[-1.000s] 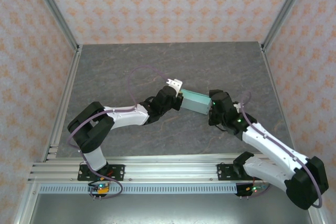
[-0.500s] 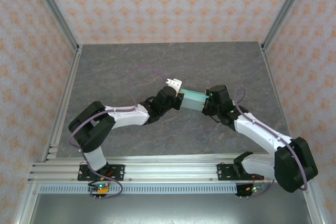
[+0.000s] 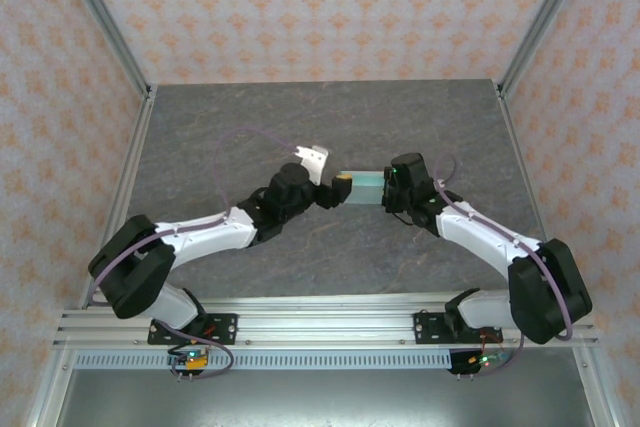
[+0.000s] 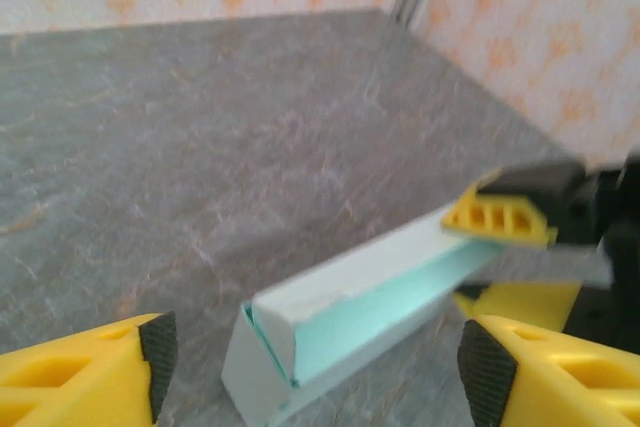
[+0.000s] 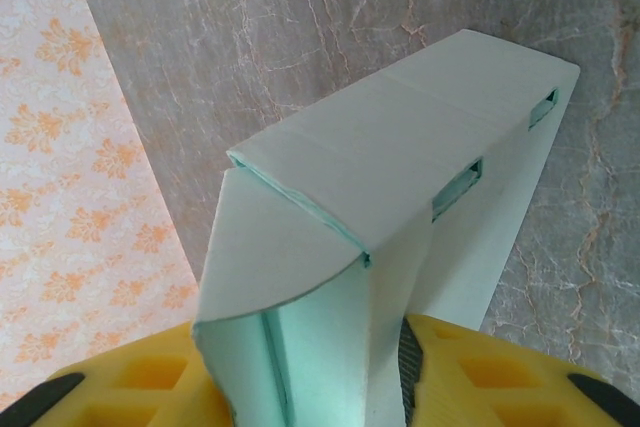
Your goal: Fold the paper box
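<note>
One paper box [image 5: 400, 177]: formed, end flap looked loose.
My right gripper [image 5: 320, 377]: clamped it.
My left gripper [image 4: 322, 357]: gaped, empty.

Left arm [image 3: 200, 235], right arm [image 3: 480, 237]: white links, black joints, purple cables [image 3: 250, 131]; yellow end effector fingers [image 4: 70, 372], black pads [image 4: 158, 347]

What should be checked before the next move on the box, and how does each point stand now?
1. Right gripper shut on box: ok, one end sits in its grip.
2. Left gripper open: ok, jaws wide.
3. Left fingers off the box: ok, gaps on both sides.
4. End flap by right gripper tucked: not ok, it bows outward.
5. Box lifted off table: cannot tell.
</note>
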